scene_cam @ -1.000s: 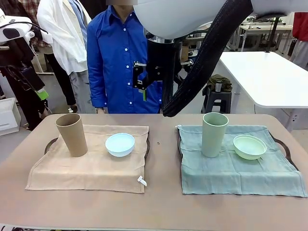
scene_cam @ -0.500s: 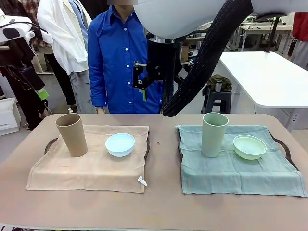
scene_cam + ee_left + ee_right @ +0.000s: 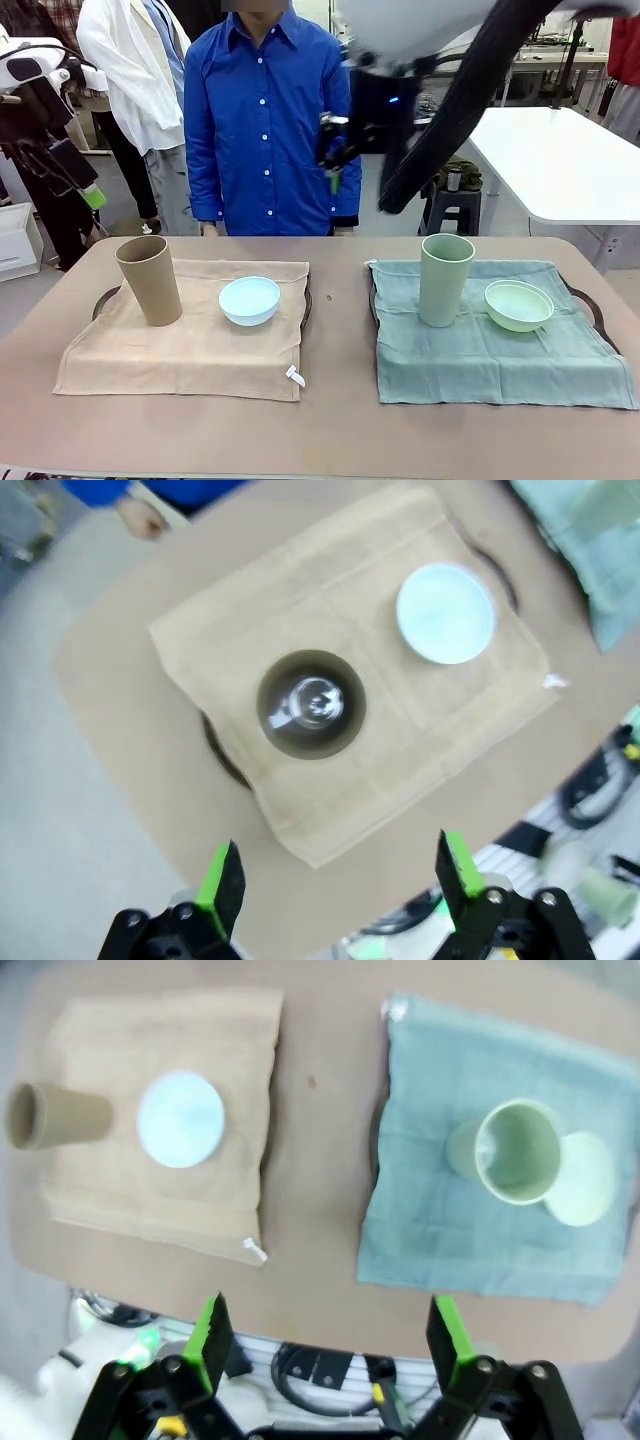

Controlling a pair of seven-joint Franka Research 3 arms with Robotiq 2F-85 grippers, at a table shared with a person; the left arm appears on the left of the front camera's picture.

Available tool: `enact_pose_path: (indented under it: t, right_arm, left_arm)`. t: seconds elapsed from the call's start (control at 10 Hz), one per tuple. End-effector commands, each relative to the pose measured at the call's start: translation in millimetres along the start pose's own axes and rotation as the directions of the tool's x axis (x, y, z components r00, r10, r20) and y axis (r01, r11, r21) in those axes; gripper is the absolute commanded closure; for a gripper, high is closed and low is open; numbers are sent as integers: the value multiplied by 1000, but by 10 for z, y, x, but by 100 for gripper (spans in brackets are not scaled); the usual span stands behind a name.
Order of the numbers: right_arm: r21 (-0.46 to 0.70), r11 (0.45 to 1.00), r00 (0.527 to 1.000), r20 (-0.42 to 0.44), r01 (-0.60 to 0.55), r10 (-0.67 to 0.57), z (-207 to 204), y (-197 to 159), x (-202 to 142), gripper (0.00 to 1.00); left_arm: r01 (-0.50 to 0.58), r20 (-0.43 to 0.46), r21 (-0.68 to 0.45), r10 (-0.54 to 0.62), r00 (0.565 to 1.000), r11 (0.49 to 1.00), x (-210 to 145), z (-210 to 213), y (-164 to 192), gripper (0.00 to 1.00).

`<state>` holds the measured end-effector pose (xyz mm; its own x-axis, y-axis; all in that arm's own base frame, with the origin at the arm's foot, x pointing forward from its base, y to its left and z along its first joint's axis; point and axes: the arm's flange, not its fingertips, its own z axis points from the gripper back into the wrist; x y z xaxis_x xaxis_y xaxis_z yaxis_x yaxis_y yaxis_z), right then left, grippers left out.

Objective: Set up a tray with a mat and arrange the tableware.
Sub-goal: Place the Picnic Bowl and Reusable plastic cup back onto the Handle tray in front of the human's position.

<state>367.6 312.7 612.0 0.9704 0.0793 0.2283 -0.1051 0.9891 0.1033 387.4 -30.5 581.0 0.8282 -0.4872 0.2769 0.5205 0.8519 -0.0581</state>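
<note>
On the counter [image 3: 330,420], the tan cup [image 3: 149,279] and light blue bowl [image 3: 249,300] stand on the beige mat [image 3: 180,350], well apart from the pale green cup [image 3: 445,279] and pale green bowl [image 3: 518,305] on the green mat [image 3: 480,360]. A person in a blue shirt [image 3: 262,110] stands beyond. Left claw [image 3: 335,875] and right claw [image 3: 325,1345] hang high above, both spread wide, holding nothing.

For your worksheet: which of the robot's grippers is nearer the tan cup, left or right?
Left. The left gripper, open, hangs high almost above the tan cup, looking down into it. The right gripper, also open, hangs high with that cup off at its view's edge.
</note>
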Motion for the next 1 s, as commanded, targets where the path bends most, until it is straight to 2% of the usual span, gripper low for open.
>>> enact_pose_path:
  t: [0.0,0.2,0.3,0.5,0.6,0.8,0.9]
  right_arm:
    - [117,992,998,18,52,-54,134,-720,-95,0]
    - [270,958,993,27,99,-111,388,-1343,-169,0]
    - [350,929,991,20,117,-133,465,-1684,-242,0]
    - [473,857,974,-9,203,-226,417,-2377,-502,0]
    - [506,836,972,-23,213,-234,336,-2643,-619,0]
    - [518,828,974,-56,215,-218,116,-3002,-842,0]
    - [513,823,967,-66,243,-245,59,-3093,-901,0]
  left_arm:
    - [-105,3,-125,107,994,986,56,-65,-57,0]
    - [-172,6,-303,182,983,937,86,-80,0,0]
    - [-199,39,-380,231,972,903,63,-30,163,0]
    - [-262,47,-501,328,944,825,-117,50,532,0]
    - [-288,50,-546,374,926,787,-148,55,717,0]
    - [-328,24,-622,436,900,711,-259,51,1008,0]
    - [-333,20,-619,438,899,711,-354,35,1076,0]
